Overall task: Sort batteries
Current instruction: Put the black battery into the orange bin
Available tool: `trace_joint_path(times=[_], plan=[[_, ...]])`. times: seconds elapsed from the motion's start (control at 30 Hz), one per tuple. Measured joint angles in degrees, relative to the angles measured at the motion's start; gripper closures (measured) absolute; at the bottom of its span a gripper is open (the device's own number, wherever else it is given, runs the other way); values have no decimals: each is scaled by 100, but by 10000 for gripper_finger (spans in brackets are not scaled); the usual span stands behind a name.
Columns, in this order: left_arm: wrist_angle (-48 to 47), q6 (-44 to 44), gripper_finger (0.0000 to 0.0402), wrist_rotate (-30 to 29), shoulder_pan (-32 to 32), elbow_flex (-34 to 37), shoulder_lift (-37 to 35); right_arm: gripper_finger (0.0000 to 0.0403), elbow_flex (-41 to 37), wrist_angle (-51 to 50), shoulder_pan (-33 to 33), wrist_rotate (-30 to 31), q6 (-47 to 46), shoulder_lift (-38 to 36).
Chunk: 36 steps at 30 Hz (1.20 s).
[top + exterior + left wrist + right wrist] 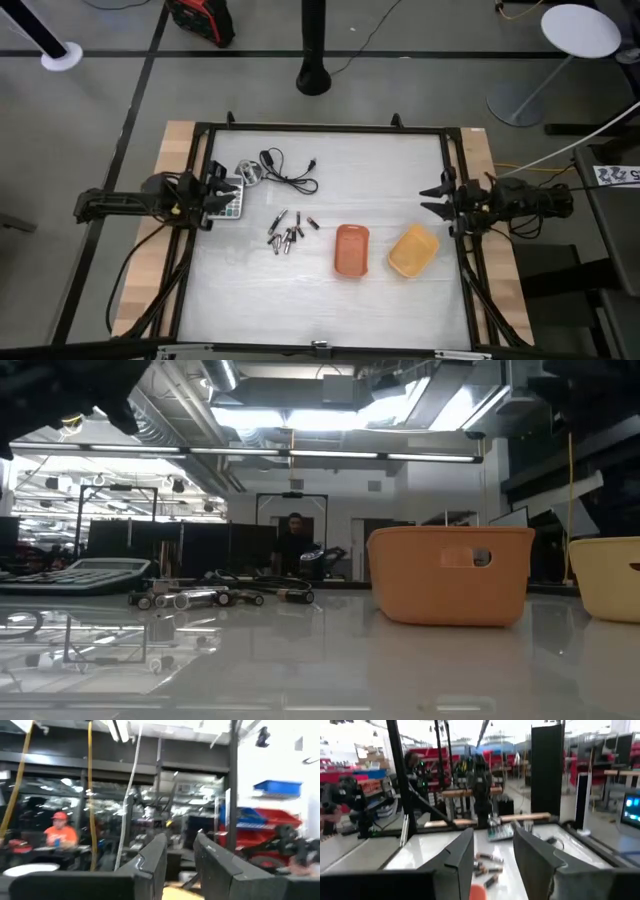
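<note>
Several small dark and silvery batteries (pixel 287 232) lie on their sides in a loose cluster on the white table, left of centre; the low view shows them as batteries (pixel 200 598) and the right wrist view as batteries (pixel 487 865). My left gripper (pixel 218 190) is open at the table's left edge, raised above the grey calculator (pixel 228 205). In its wrist view my left gripper (pixel 180 857) points level into the room. My right gripper (pixel 435 199) is open at the right edge; in its wrist view my right gripper (pixel 492 852) faces the batteries from afar.
An orange tray (pixel 351 249) and a yellow tray (pixel 413 250) stand right of the batteries, toward the near edge. A black coiled cable (pixel 285 172) lies toward the far left. A dark frame (pixel 320 129) rims the table. A person in orange (pixel 60 832) sits in the room beyond.
</note>
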<state>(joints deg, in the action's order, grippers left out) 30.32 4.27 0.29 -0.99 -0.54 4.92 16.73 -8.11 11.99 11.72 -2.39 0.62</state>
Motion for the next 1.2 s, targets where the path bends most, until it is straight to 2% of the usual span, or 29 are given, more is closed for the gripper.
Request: trace_joint_path(times=[0.13,0.2,0.37,0.47,0.67,0.9,1.2], plan=[[22,10,314,-418,-2,-229,565,269,2,211,0,359,-21,111],[45,15,314,-439,-2,-474,992,269,2,262,-1,602,-66,285],[-65,-27,314,-439,0,-1101,2210,269,4,781,-2,1143,-344,1109],[-762,-122,314,-479,-20,-1477,2843,269,102,1065,0,1236,-346,1710],[-2369,788,314,-697,-28,-2080,3893,269,554,1149,0,1273,-466,2792],[-3382,1693,314,-672,-11,-2520,4735,269,1112,1085,0,1273,-630,4059],[-4474,2914,314,116,3,-2763,5422,269,1818,1110,-2,1271,-630,5363]])
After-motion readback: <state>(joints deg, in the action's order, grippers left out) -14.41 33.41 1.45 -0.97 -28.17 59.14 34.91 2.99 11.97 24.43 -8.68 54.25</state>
